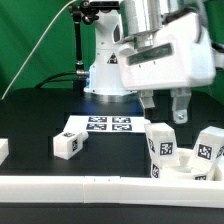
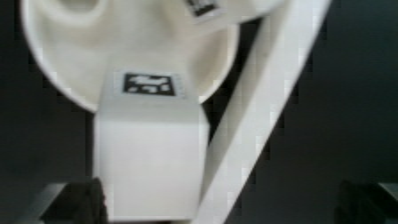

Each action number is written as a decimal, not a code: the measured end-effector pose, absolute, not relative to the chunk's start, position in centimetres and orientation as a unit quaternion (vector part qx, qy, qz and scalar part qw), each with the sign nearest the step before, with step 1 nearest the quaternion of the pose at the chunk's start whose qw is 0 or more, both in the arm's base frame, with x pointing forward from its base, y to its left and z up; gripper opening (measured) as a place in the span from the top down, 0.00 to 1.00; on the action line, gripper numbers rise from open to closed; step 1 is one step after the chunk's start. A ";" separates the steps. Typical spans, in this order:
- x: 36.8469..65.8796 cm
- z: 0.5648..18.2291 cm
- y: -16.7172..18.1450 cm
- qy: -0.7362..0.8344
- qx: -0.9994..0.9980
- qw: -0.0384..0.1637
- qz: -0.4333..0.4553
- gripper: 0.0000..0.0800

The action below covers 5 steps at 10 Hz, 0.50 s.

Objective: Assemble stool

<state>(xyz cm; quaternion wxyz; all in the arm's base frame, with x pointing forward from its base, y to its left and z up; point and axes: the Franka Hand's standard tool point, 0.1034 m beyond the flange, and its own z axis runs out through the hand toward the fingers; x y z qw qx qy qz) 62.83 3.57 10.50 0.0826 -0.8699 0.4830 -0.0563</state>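
Fingers (image 1: 181, 106) spread wide, empty, hanging above seat (image 1: 186, 172) and legs (image 1: 160, 146). These sit wedged against border bar (image 1: 90, 185) at counter's near edge, probably braced for assembly. Spare leg (image 1: 68, 145) mid-counter.

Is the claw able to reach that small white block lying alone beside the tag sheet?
Probably yes. The leg lies alone on the table, nothing over it; the open gripper hangs above other stool parts, with free space between.

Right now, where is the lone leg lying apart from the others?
In the exterior view the leg lies left of centre, beside the left end of the marker board, well to the left of the hand.
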 end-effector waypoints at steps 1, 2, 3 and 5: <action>62.8 10.4 3.9 0.432 -0.898 0.068 -0.053 0.19; 62.8 10.3 3.9 0.405 -0.910 0.065 -0.055 0.19; 62.8 10.3 3.8 0.376 -0.923 0.063 -0.058 0.19; 62.8 10.3 3.7 0.315 -0.945 0.059 -0.062 0.19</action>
